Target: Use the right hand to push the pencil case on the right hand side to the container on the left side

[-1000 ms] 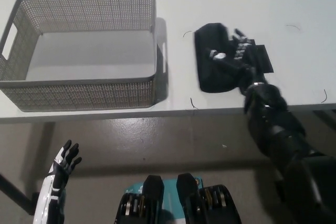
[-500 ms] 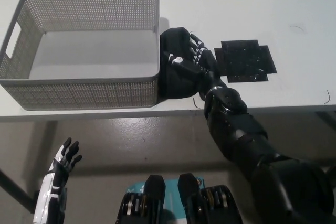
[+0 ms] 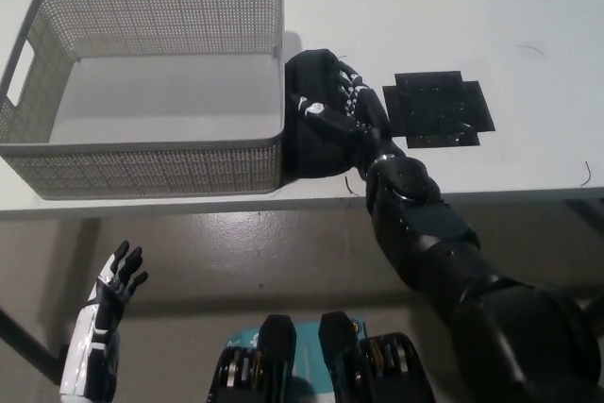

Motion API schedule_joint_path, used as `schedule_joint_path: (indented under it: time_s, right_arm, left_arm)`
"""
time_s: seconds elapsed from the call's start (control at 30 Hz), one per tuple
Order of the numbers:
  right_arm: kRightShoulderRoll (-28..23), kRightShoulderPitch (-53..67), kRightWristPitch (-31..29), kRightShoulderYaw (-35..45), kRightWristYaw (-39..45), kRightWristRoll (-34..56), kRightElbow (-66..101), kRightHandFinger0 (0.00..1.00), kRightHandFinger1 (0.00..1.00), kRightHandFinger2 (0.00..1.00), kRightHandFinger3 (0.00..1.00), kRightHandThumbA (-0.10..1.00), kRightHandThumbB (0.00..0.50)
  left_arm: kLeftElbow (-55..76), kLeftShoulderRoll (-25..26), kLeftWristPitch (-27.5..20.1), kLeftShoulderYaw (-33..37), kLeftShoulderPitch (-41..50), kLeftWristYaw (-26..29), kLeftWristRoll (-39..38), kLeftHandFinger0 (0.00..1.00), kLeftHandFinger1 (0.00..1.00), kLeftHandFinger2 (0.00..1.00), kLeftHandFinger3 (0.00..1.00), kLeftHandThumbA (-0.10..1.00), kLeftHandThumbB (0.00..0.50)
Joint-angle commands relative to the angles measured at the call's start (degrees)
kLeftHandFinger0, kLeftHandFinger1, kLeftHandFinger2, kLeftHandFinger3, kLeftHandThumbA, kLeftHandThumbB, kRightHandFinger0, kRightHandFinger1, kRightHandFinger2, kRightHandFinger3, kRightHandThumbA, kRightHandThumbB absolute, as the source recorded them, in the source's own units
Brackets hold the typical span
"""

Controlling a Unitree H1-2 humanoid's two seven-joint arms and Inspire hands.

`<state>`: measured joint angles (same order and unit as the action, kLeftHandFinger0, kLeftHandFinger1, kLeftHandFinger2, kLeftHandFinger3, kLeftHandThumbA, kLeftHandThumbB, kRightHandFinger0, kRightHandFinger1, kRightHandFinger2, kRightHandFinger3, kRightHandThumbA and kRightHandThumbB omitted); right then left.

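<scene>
Touching one basket [image 3: 57, 153], one pencil case [image 3: 316, 134], right hand [image 3: 354, 106]

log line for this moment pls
right hand flat on pencil case | case against container right wall | left hand open, low left, idle

white table [image 3: 444, 7] | black square patch [image 3: 439, 109] | grey-brown floor [image 3: 236, 252]

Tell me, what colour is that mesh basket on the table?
Light grey, with a fine perforated mesh pattern; the basket shows in the head view.
</scene>
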<state>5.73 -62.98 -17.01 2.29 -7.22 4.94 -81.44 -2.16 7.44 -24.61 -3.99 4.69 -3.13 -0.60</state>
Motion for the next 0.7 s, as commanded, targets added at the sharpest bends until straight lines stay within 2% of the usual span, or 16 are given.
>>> schedule_joint_path:
  time_s: [0.0,0.1,0.2,0.27,0.37,0.43,0.5,0.6,0.67]
  right_arm:
    - [-2.39,-4.35,6.67,-15.48,-17.82,-18.63,1.06,1.0,1.0,1.0,1.0,1.0,0.307]
    - [-4.05,-4.27,7.39,-18.66,-21.49,-19.7,1.48,1.0,1.0,1.0,1.0,1.0,0.355]
    - [-5.65,-4.11,5.66,-17.99,-22.53,-17.4,2.21,1.0,1.0,1.0,1.0,1.0,0.363]
    - [-6.47,-3.94,3.18,-15.45,-20.82,-14.11,3.1,1.0,1.0,1.0,1.0,1.0,0.349]
    - [-7.56,-3.38,1.42,-12.66,-17.12,-11.21,5.21,1.0,1.0,1.0,1.0,1.0,0.365]
    - [-8.11,-2.55,0.2,-11.12,-15.05,-10.07,7.86,1.0,1.0,1.0,1.0,1.0,0.422]
    - [-8.23,-1.91,0.13,-10.7,-14.56,-10.21,10.03,1.0,1.0,1.0,1.0,1.0,0.438]
    - [-8.45,1.15,0.78,-9.29,-10.85,-8.93,18.02,1.0,1.0,1.0,1.0,1.0,0.426]
    - [-8.22,3.44,3.2,-8.31,-8.14,-7.82,24.33,1.0,1.0,1.0,1.0,1.0,0.427]
  left_arm:
    - [0.78,1.44,-2.32,-0.48,-0.99,-0.32,0.04,1.0,1.0,1.0,1.0,1.0,0.132]
    - [0.92,1.4,-2.32,-0.57,-1.04,-0.19,0.06,1.0,1.0,1.0,1.0,1.0,0.121]
    - [0.9,1.3,-2.32,-0.54,-1.14,-0.42,-0.47,1.0,1.0,1.0,1.0,1.0,0.121]
    - [0.95,1.64,-2.32,-0.65,-1.02,-0.69,-0.76,1.0,1.0,1.0,1.0,1.0,0.103]
    - [0.77,1.81,-2.32,-0.73,-1.13,-0.5,-0.48,1.0,1.0,1.0,1.0,1.0,0.09]
    - [0.43,1.85,-2.32,-0.62,-1.46,-0.81,-1.05,1.0,1.0,1.0,1.0,1.0,0.078]
    - [0.31,1.84,-2.32,-0.52,-1.62,-0.7,-0.98,1.0,1.0,1.0,1.0,1.0,0.076]
    - [0.11,1.79,-2.32,-0.4,-1.64,-0.7,-0.94,1.0,1.0,1.0,1.0,1.0,0.08]
    - [0.03,1.8,-2.32,-0.41,-1.7,-0.54,-0.53,1.0,1.0,1.0,1.0,1.0,0.073]
